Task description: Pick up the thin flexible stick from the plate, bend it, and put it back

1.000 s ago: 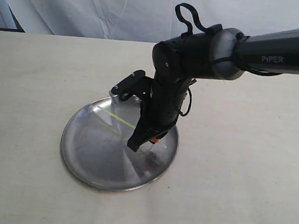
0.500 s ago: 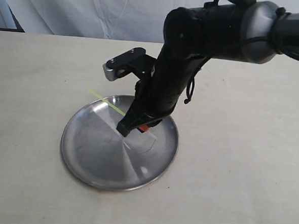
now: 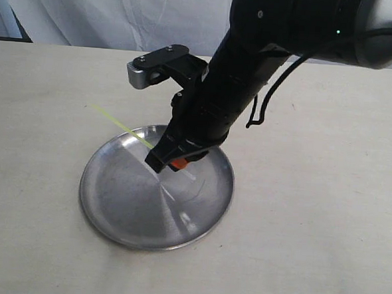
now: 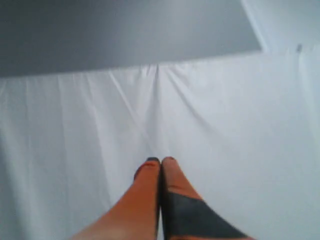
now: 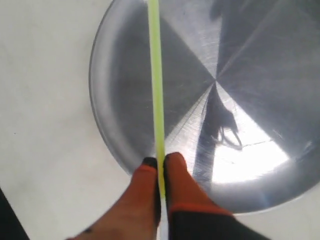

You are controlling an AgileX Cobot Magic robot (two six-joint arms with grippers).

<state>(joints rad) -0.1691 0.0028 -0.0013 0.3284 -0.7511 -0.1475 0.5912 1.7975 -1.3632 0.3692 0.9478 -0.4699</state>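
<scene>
Exterior view: the right claw [image 3: 156, 164] reaches down from the upper right and hangs well above the plate [image 3: 122, 209], a shiny steel dish on the pale table [image 3: 324, 228]. The claw is pinched on the thin flexible stick [image 3: 117, 122], which is lifted clear of the dish and juts out past the plate's rim, straight and unbent.

Left wrist view: the left claw [image 4: 161, 161] has its fingers pressed together on nothing and faces a white cloth [image 4: 225, 125], away from the work.

Right wrist view: the orange fingertips clamp one end of the stick, and its long free length runs straight out over the plate.

The stick looks almost weightless, springy and smooth, so it may slip or twist in a light pinch. Bending it probably calls for a second hold near the free end.
</scene>
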